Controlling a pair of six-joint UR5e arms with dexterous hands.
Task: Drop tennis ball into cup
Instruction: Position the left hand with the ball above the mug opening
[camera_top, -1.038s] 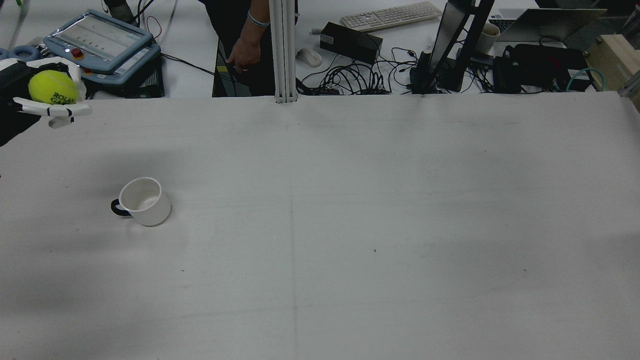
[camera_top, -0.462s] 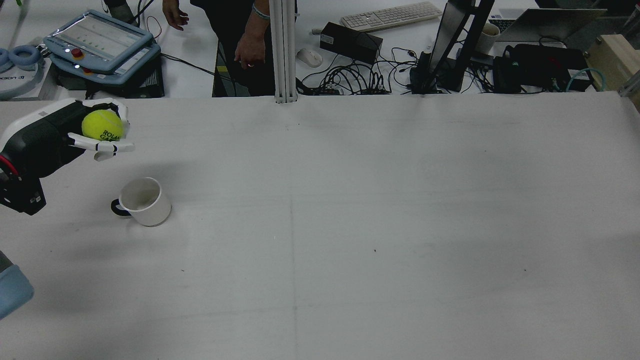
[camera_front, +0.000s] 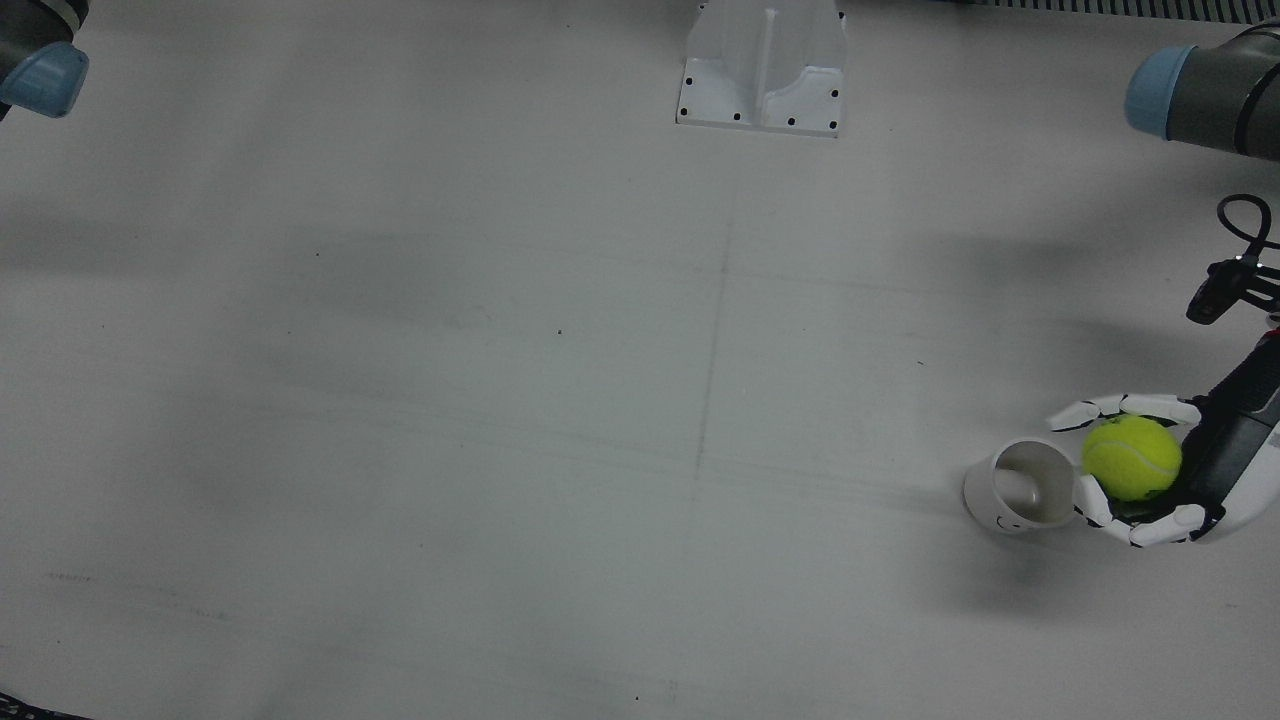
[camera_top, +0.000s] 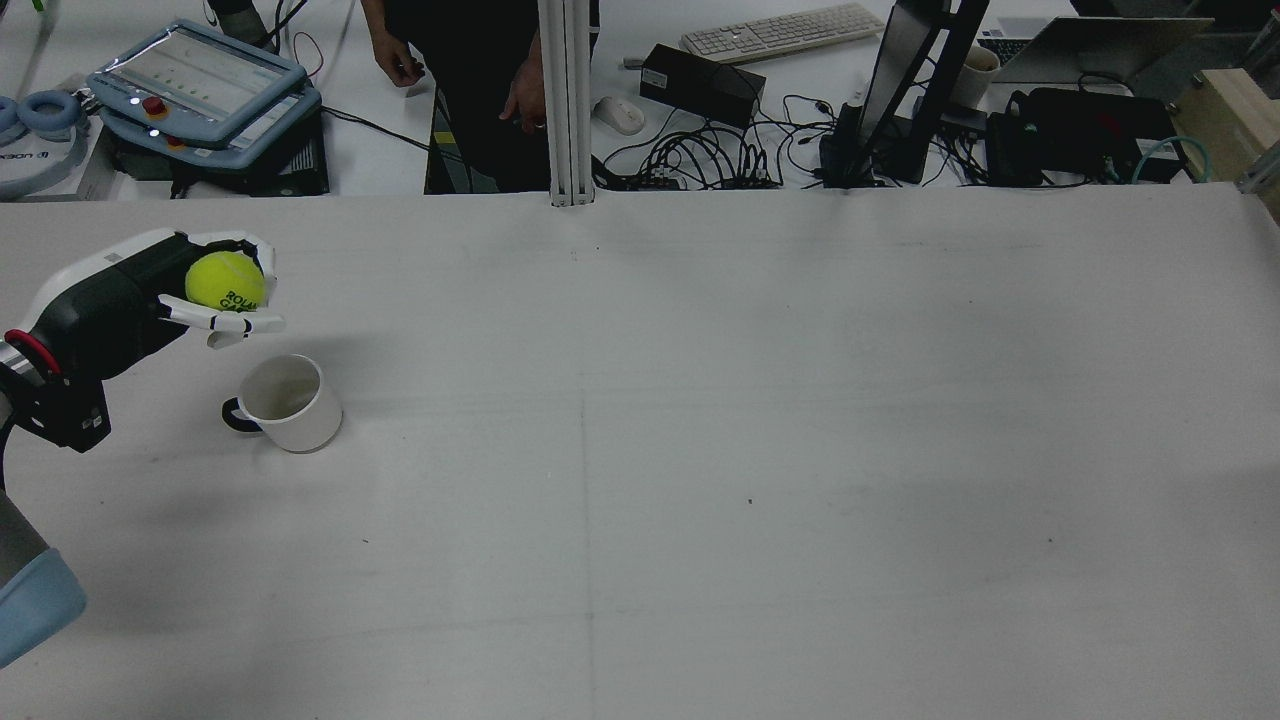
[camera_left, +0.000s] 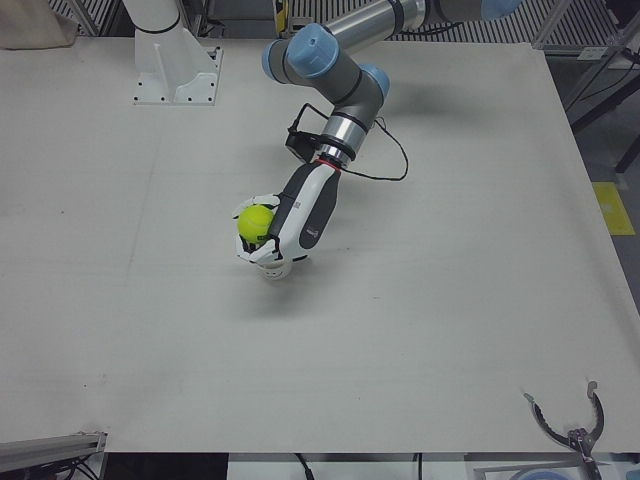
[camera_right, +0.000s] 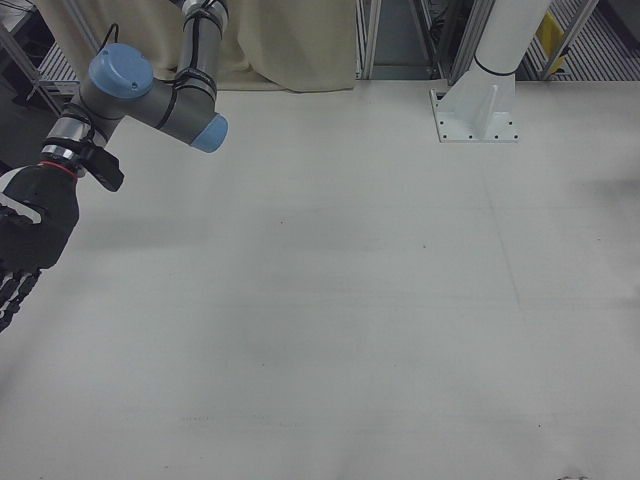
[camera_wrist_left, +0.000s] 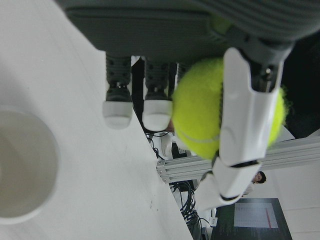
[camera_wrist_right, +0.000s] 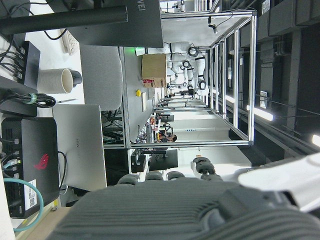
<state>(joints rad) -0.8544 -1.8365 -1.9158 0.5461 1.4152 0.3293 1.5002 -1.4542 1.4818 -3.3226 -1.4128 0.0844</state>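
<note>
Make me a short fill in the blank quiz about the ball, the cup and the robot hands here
1. The left robot hand holds a yellow-green ____ ball.
2. The white cup stands ____ on the table, its mouth facing up.
3. The inside of the cup is ____.
4. The right robot hand holds ____.

Missing words: tennis; upright; empty; nothing

**Occlusions and cut-offs**

Left-front view: cup (camera_left: 275, 270) mostly hidden beneath left hand (camera_left: 290, 225). Left hand view: cup cropped at frame edge. Right-front view: right hand (camera_right: 25, 240) cut off at left edge, finger posture indeterminate.
</note>
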